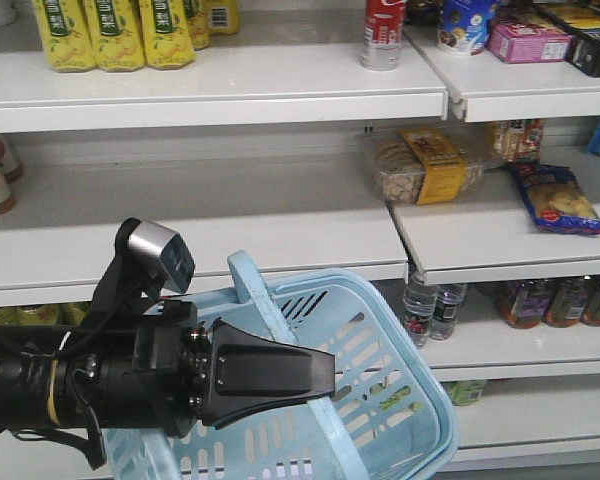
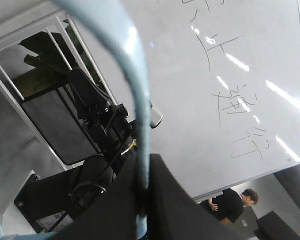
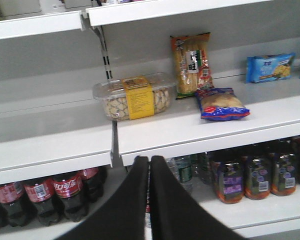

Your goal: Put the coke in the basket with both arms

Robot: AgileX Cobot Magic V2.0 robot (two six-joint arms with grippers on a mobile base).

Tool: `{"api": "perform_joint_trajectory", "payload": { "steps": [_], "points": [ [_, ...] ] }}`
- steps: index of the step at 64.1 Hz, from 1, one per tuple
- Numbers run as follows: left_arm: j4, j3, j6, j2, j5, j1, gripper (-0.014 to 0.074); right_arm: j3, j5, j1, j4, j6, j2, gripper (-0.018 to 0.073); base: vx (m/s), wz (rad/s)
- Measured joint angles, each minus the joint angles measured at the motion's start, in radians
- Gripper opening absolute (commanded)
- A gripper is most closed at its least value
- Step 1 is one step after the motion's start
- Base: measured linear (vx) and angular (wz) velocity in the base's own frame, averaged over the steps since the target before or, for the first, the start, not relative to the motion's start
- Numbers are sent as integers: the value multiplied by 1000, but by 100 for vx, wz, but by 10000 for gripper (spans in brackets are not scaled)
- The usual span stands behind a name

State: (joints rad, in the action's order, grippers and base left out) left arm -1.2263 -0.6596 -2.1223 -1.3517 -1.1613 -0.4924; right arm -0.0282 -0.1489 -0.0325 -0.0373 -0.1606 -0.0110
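Leaning askew: lt-blue slotted plastic basket (image 1: 405, 375).

I'm looking at white shelves (image 1: 230, 90): yellow drink bottles (image 1: 110, 30) up top, a clear snack tub (image 3: 134, 96) mid-level, a blue bag (image 3: 221, 104) near it, dark bottles (image 3: 255, 175) underneath.

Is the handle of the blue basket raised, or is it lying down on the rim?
Raised: the handle arches above the basket rim, clamped in the left gripper.
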Motion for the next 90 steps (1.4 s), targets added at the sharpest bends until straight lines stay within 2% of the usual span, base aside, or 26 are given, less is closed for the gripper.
{"api": "perform_joint_trajectory", "payload": {
  "steps": [40, 90],
  "points": [
    [0, 0, 0, 0, 0, 0, -6, 0, 0, 0, 0, 0, 0, -5, 8, 27],
    [0, 0, 0, 0, 0, 0, -6, 0, 0, 0, 0, 0, 0, -5, 6, -2]
  ]
}}
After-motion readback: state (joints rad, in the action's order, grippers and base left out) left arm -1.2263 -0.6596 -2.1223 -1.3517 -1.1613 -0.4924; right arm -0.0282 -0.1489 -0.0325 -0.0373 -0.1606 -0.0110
